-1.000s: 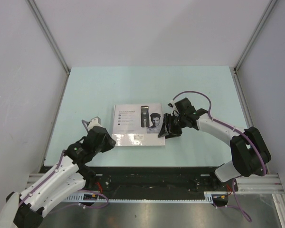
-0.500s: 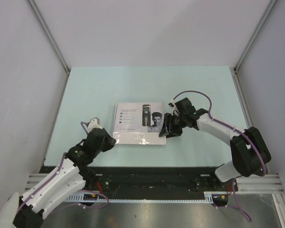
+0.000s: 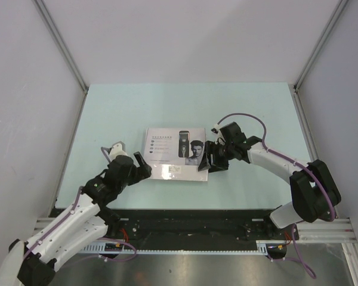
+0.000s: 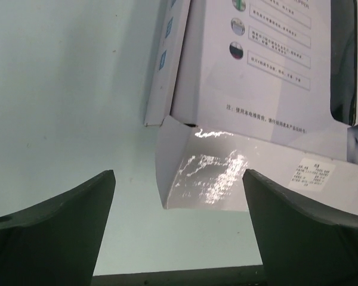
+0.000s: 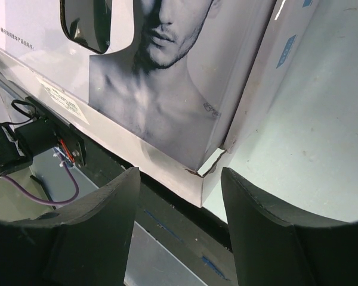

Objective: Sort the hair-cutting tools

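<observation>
White box [image 3: 174, 155] lay flat on the pale green worktop [image 3: 167, 101], roughly centre, between the two grippers. A black-and-silver clipper [image 3: 182, 145] showed upright in a rounded glossy window mid-lid; real or printed, could not tell. No other tools seen outside the box.

Left gripper [image 4: 178, 179] sat at the box's near-left corner, jaws spread wide, gripping nothing. The corner's loose glossy flap lay just ahead of the gap between its fingers, not touching them. Left arm reached in from the near-left, low over the worktop, wrist angled toward the box.

Right gripper [image 5: 179, 173] sat at the box's near-right corner, jaws apart, with the torn corner just in front of the gap between them. No contact visible, nothing held. Right arm curved in from the right, elbow out, wrist turned left toward the box.

Box was thin cardboard, glossy, white with small printed text, round icons and a greyscale photo of a man's face. Corner seams were split. Gripper fingers were dark matte, wedge-shaped.
</observation>
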### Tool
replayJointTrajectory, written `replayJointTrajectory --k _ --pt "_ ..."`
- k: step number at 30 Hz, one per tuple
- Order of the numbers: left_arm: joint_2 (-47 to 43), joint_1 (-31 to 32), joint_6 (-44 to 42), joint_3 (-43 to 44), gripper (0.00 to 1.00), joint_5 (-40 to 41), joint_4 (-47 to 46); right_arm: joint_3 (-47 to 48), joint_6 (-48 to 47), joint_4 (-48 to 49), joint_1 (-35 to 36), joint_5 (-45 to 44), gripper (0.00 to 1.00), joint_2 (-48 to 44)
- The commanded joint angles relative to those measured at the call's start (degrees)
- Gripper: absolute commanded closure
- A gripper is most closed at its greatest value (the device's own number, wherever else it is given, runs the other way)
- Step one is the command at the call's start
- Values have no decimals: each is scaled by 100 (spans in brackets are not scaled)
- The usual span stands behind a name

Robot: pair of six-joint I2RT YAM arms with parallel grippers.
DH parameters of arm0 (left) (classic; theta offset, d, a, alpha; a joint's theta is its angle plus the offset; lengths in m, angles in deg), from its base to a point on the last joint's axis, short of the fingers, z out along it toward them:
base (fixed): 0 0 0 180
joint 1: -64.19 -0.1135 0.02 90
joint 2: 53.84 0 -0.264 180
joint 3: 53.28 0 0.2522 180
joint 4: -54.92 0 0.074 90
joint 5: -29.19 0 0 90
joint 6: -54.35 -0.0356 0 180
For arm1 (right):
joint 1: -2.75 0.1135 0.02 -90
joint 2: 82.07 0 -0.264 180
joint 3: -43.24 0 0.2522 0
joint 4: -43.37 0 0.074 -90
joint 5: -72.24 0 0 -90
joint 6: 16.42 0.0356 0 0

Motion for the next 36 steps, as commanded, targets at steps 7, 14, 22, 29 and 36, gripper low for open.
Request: replayJointTrajectory --k 7,14,22,29,36 --pt "232 -869 -235 260 0 -529 -663 185 -101 109 -60 69 39 -60" --pt "460 -1503 -332 -39 32 -1382 -1295 185 -93 91 -68 25 40 -33" --pt "900 -1538 -455 -276 46 -1664 -1568 159 -40 161 -16 25 41 46" --pt "918 -1635 -525 -435 57 -1628 -1560 106 4 223 64 -19 42 81" --pt "584 -1644 -683 -312 44 -1699 -1472 44 57 249 72 -98 42 -7"
